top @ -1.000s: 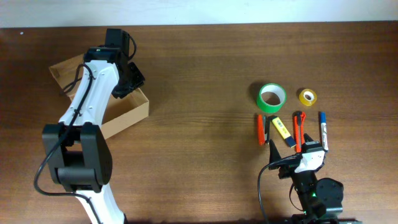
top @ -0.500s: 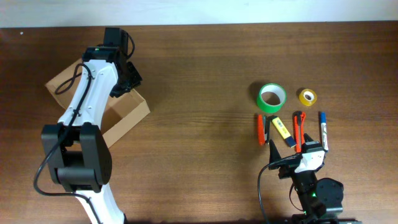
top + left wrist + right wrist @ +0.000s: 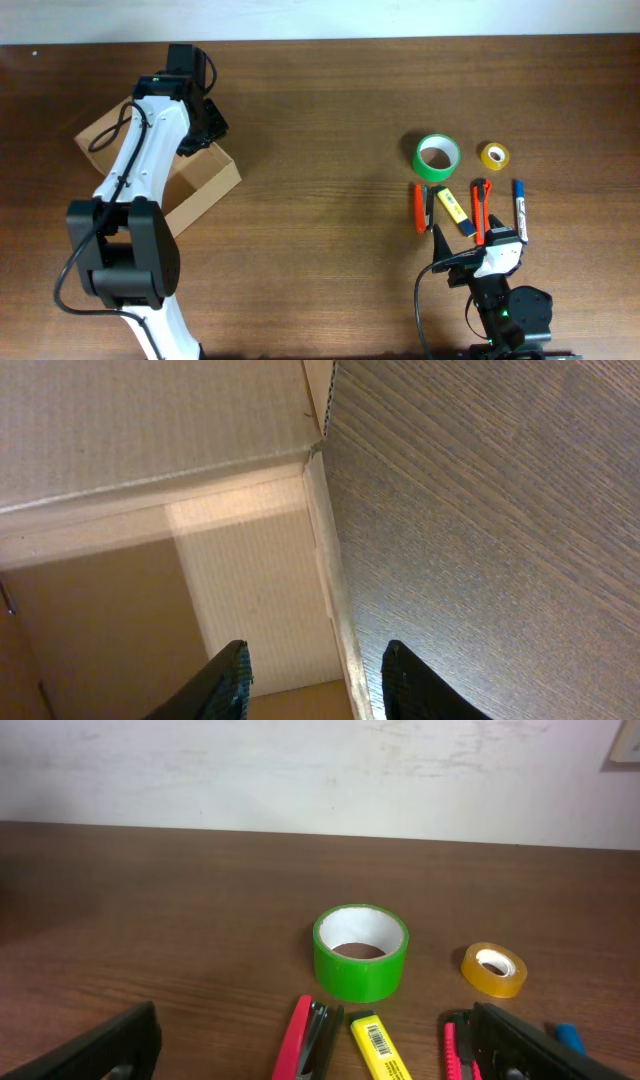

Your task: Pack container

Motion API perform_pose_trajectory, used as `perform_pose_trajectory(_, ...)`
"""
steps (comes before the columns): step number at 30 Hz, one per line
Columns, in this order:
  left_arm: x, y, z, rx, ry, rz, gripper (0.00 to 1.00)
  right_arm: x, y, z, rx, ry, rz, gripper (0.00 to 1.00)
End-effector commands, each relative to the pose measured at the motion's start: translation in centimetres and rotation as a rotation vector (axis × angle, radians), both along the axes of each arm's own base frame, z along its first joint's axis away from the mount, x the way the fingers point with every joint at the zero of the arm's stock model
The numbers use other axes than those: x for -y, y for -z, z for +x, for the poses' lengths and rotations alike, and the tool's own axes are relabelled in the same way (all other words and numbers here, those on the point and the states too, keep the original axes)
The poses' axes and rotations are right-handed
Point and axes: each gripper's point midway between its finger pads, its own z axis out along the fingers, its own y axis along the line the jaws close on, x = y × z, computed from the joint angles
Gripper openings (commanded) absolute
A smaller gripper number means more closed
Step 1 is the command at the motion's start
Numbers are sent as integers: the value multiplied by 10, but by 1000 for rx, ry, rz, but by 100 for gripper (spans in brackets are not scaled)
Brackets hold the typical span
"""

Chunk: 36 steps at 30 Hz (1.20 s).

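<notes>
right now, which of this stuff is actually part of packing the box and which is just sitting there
In the job: cardboard box; left gripper, open astride the box wall.

Sitting untouched, probably the contents to pack: green tape roll, yellow tape roll, yellow highlighter, blue pen, red tool, second red tool, all near the open right gripper.

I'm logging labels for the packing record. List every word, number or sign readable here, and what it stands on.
No text can be read in any view.
yellow highlighter: a small barcode-style label, print too small to read.
container: plain cardboard, no marking visible.
green tape roll and yellow tape roll: no print visible.
</notes>
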Motion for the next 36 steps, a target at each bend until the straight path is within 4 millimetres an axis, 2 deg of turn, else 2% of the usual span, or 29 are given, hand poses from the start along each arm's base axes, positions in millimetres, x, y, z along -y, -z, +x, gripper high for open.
perform_pose_trajectory(1, -2, -1, 3, 7, -15, -8, 41, 0, 2, 0, 1, 4, 4, 99)
perform_pose_trajectory(7, 7, 19, 1, -43, -3, -52, 37, 0, 2, 0, 1, 4, 4, 99)
perform_pose_trajectory(15, 7, 25, 1, -52, -3, -51, 37, 0, 2, 0, 1, 4, 4, 99)
perform_pose_trajectory(16, 7, 27, 1, -59, -3, -53, 34, 0, 2, 0, 1, 4, 4, 99)
perform_pose_trajectory(19, 8, 32, -2, -79, -2, -59, 4, 0, 2, 0, 1, 4, 4, 99)
perform_pose_trajectory(20, 9, 33, -2, -82, -1, -63, 2, 0, 2, 0, 1, 4, 4, 99)
perform_pose_trajectory(31, 11, 33, -4, -93, 41, -55, 2, 0, 2, 0, 2, 4, 4, 99)
perform_pose_trajectory(33, 13, 27, -2, -94, 83, -35, 2, 0, 2, 0, 1, 4, 4, 99)
perform_pose_trajectory(36, 16, 7, 3, -81, 133, 18, 2, 0, 2, 0, 1, 4, 4, 99)
